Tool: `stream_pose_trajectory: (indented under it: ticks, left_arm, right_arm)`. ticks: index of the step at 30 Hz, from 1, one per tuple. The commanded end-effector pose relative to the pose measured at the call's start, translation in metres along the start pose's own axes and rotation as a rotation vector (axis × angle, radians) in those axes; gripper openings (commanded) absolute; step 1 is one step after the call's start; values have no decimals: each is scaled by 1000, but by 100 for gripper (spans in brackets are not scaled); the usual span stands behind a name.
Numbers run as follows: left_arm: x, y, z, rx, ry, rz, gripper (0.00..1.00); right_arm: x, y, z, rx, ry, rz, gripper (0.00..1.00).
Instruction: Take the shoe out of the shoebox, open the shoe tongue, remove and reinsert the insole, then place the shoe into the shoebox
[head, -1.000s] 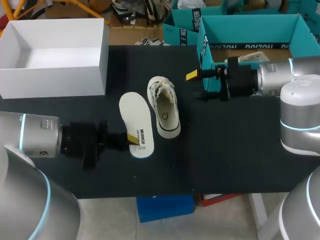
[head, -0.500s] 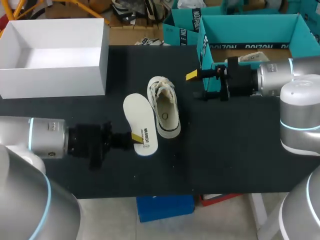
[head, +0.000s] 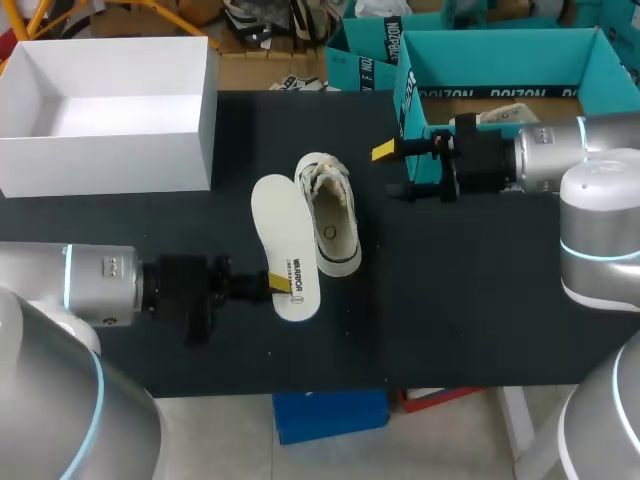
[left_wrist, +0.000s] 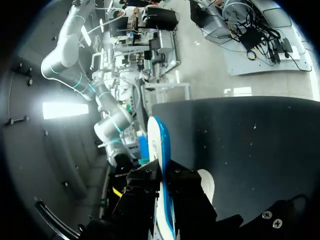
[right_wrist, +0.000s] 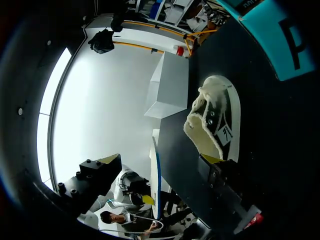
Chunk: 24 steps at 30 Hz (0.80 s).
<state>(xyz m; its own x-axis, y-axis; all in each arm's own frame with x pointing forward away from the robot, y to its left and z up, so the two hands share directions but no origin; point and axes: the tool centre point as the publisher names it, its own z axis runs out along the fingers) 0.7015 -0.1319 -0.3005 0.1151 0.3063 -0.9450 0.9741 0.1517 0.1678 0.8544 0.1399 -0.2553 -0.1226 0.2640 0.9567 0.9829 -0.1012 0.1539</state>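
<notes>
From the head view, the table (head: 450, 300) has a black top. At its back left stands an open white box (head: 205, 120), and at its back right a teal shoebox (head: 410, 90) with dark lettering on its walls. The shoe (head: 328, 212), pale with a white sole edge, lies out of the box near the table's middle. Just beside it is the white insole (head: 285, 240), with a small dark printed label near its heel. The left gripper (head: 278, 283) is clamped on that heel end. The right gripper (head: 392, 170) hangs by the shoebox's near corner, fingers apart and holding nothing.

In the left wrist view, the insole shows edge-on, white with a blue underside, pinched between the fingers.

In the right wrist view, the fingers stand wide and empty. The shoe lies ahead of them, with a small tag on its side.
</notes>
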Motion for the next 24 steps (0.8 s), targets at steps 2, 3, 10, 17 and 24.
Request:
stream_pose_trajectory:
  ticks: [2, 3, 10, 17, 24]
  left_arm:
    - [15, -2, 9, -68, -10, 69, 0]
    - [16, 0, 11, -72, -2, 96, 0]
    - [14, 21, 26, -61, -22, 125, 0]
    - [8, 50, 37, -75, -31, 110, 0]
    - [3, 68, 47, -70, -54, 73, 0]
  right_arm:
    - [-1, 0, 2, -4, 0, 0, 100]
    - [-1, 0, 2, -4, 0, 0, 100]
    - [-1, 0, 2, -4, 0, 0, 100]
    - [-1, 0, 2, -4, 0, 0, 100]
    - [-1, 0, 2, -4, 0, 0, 100]
